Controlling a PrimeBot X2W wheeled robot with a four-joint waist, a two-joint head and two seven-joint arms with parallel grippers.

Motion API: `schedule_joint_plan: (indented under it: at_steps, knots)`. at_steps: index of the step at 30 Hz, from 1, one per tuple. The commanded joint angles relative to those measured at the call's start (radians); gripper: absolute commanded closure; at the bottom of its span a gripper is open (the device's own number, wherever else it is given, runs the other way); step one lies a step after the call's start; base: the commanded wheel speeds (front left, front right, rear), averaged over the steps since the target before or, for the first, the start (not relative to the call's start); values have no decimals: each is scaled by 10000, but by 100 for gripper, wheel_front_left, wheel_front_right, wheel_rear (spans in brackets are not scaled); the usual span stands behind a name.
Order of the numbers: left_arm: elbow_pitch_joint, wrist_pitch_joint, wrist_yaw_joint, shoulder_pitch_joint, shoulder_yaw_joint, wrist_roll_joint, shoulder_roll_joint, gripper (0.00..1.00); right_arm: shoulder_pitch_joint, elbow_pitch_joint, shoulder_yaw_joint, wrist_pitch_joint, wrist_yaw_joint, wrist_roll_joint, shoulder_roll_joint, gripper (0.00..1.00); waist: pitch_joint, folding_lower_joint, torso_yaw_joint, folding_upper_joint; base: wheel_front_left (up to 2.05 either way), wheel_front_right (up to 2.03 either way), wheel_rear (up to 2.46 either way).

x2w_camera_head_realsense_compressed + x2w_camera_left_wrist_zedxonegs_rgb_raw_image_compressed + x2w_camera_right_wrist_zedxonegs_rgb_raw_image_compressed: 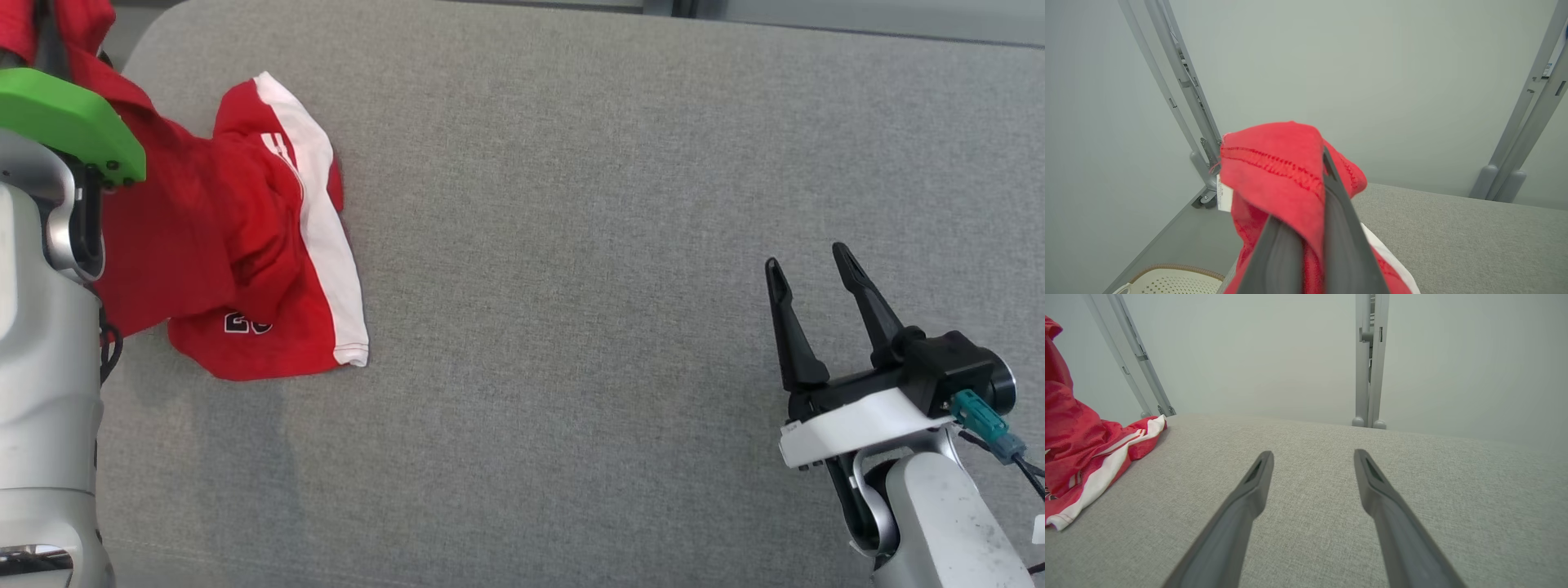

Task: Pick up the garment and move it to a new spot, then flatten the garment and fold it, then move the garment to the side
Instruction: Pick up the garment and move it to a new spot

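Table [612, 204] first: a wide grey cloth top, bare across its middle and right, and that open stretch is where I judge the garment should go.

The garment [245, 245], red with a white side stripe, sits at the table's far-left corner. Its lower half is bunched on the table, and the rest rises off the table toward my left arm [41, 367], so this reads as the pick-up step, with flattening and folding not yet begun.

The left arm stands over the table's left edge, its green cover [65, 118] hiding part of the cloth from the head camera. On the left wrist camera, the left gripper [1308, 212] has its fingers pinched nearly together on a stitched hem, with cloth draped over one finger. High grip, I reckon, so the upper part hangs free of the table.

The right gripper [807, 257] waits over the table's near-right part, fingers spread wide with nothing between them, well apart from the garment.

Beyond the table's far edge, grey posts [1370, 359] stand against a pale wall. Off the table's left edge, lower down, I see a pale basket [1167, 279]. A drooping hem could catch there.

Smallest: a white tag [1224, 194] dangles from the hem.
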Motion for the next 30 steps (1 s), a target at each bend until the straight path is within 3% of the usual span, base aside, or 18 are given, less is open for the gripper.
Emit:
schedule_joint_plan:
  at_steps: [1, 8, 17, 24, 30]
  knots:
    - [-221, -276, 11, 168, 6, 98, 56, 100, 208, 37, -56, -35, -3, 46, 74, 0, -717, 0, 49, 0, 0, 0, 0]
    - [-1803, -859, 114, 524, -109, 39, -143, 100, 725, 16, -317, -35, -3, 119, 455, 0, -1657, 0, -61, 0, 0, 0, 0]
    - [-4173, -15, 277, 1269, -486, -322, -838, 100, 904, -91, -415, -33, -3, 132, 597, 0, -2026, 0, -706, 0, 0, 0, 0]
    - [-5254, 510, 198, 1917, -1319, -312, -1514, 100, 773, -107, -474, -35, -3, 292, 637, 0, -2033, 0, -1726, 0, 0, 0, 0]
    - [-5119, 438, 415, 2285, -2153, -483, -2137, 100, 589, -66, -239, -33, -3, 355, 653, 0, -1884, 0, -3057, 0, 0, 0, 0]
